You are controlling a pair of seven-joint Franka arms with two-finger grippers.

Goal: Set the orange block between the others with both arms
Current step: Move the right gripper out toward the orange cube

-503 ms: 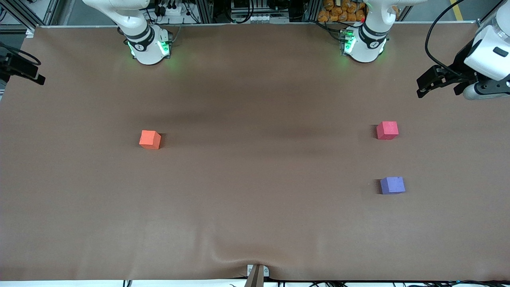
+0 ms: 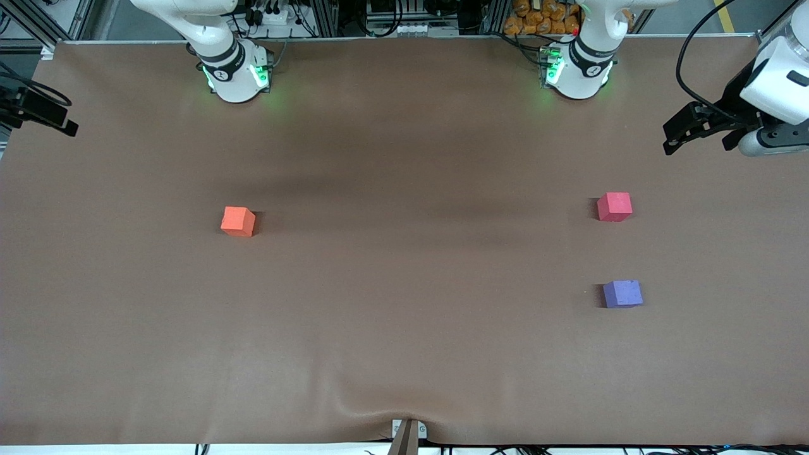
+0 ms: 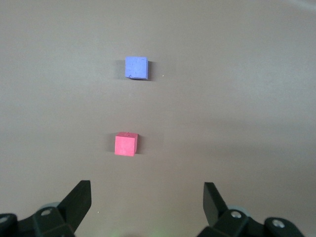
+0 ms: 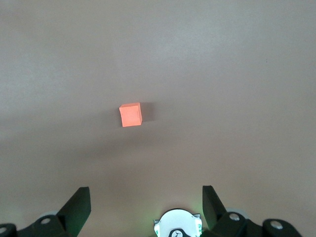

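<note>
Presently, item by item.

Left arm: large glossy white jointed robot arm, base (image 2: 578,72) at the table's upper edge, green lights lit. Its upper links leave the front view and return at the left arm's end of the table, where the wrist hangs high over the brown cloth. The left gripper (image 2: 671,136), black and two-fingered, is carried up in the air there. In the left wrist view the left gripper (image 3: 146,200) shows both fingers spread wide, nothing between them, nothing touched.

Right arm: matching white arm, base (image 2: 235,76) also at the upper edge, green lights lit. Only a dark part of its hand (image 2: 38,114) shows, at the right arm's end of the table, raised above the cloth. In the right wrist view the right gripper (image 4: 146,202) has its fingers spread wide and empty.

Small matte orange foam-like cube (image 2: 237,221): resting alone on the cloth toward the right arm's end of the table, well apart from the other two cubes; also seen in the right wrist view (image 4: 131,114), touching neither finger.

Small matte pinkish-red cube (image 2: 614,206): on the cloth toward the left arm's end.

Small matte purple cube (image 2: 622,294): nearer the front camera than the pinkish-red one, a bare gap between them.

Brown table cloth (image 2: 404,284): a wrinkle at its lower edge.
</note>
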